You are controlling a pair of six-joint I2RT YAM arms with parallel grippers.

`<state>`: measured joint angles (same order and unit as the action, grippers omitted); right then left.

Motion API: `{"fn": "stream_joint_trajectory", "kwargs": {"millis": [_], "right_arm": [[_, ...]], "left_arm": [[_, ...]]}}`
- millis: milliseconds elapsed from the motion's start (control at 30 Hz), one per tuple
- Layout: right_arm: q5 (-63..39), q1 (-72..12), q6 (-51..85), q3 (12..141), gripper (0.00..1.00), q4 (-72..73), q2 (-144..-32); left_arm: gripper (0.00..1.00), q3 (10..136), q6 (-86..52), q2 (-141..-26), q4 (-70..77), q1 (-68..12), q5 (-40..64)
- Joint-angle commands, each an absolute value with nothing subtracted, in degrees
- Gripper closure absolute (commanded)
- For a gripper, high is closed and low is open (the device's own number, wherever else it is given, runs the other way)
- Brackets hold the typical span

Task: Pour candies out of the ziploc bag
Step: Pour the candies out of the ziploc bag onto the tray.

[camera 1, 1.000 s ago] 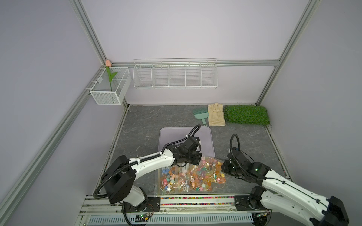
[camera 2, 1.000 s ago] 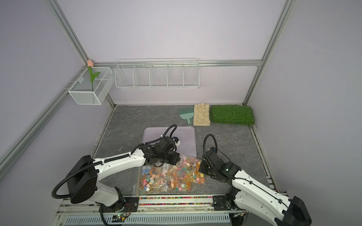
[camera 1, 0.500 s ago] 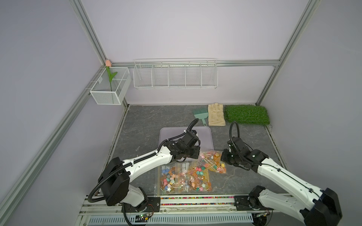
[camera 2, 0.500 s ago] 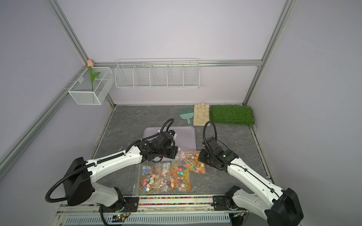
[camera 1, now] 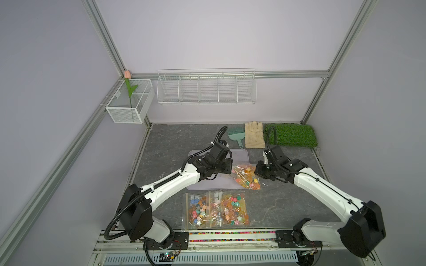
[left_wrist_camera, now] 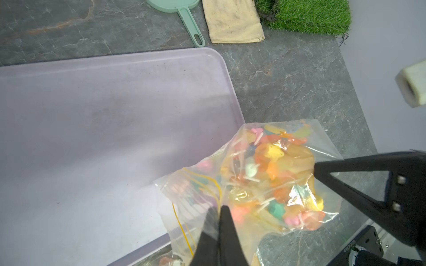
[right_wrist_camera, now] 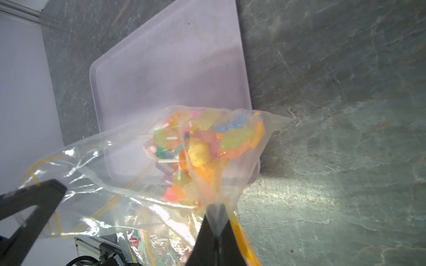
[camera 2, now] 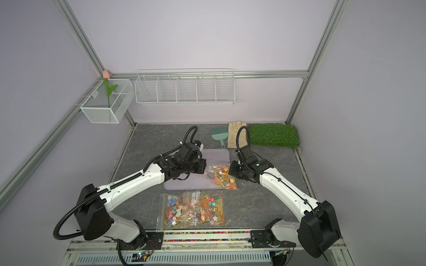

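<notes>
A clear ziploc bag (camera 1: 246,176) (camera 2: 221,176) hangs stretched between my two grippers over the near right corner of a lilac tray (camera 1: 239,154) (camera 2: 216,154). Multicoloured candies (left_wrist_camera: 272,161) (right_wrist_camera: 200,147) on thin white sticks are bunched inside it. My left gripper (camera 1: 231,170) (left_wrist_camera: 219,208) is shut on the bag's edge by the yellow zip line. My right gripper (camera 1: 257,171) (right_wrist_camera: 216,206) is shut on the opposite edge. The tray's floor (left_wrist_camera: 92,115) is bare, with no candy lying on it.
Two more bags of candies (camera 1: 215,210) (camera 2: 193,210) lie flat in front of the tray. At the back lie a green hand brush (camera 1: 235,134), a beige glove (camera 1: 254,134) and a grass mat (camera 1: 290,134). A wire rack (camera 1: 206,86) hangs on the back wall.
Both grippers have carried the held bag up and away from the front edge, off the two lying bags, to the tray's near right corner. Both stay shut.
</notes>
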<state>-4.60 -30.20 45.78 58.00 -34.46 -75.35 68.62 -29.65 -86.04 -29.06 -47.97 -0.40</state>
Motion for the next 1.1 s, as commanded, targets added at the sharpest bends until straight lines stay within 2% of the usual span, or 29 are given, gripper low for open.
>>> {"fn": "stream_joint_trajectory", "kwargs": {"millis": [0,333,1067], "right_arm": [[-6.9,-29.7,43.0,62.1,0.93,-33.4,-78.2],[-11.4,-29.6,40.1,71.5,0.93,-33.6,-86.2],[-16.9,-29.7,37.2,80.1,0.93,-33.4,-93.8]], "left_arm": [[1.00,71.1,-28.9,-87.5,-29.3,-46.5,-1.4],[1.00,68.8,-32.5,-87.7,-26.6,-40.7,2.3],[1.00,64.7,-34.6,-88.5,-24.4,-37.7,2.7]]}}
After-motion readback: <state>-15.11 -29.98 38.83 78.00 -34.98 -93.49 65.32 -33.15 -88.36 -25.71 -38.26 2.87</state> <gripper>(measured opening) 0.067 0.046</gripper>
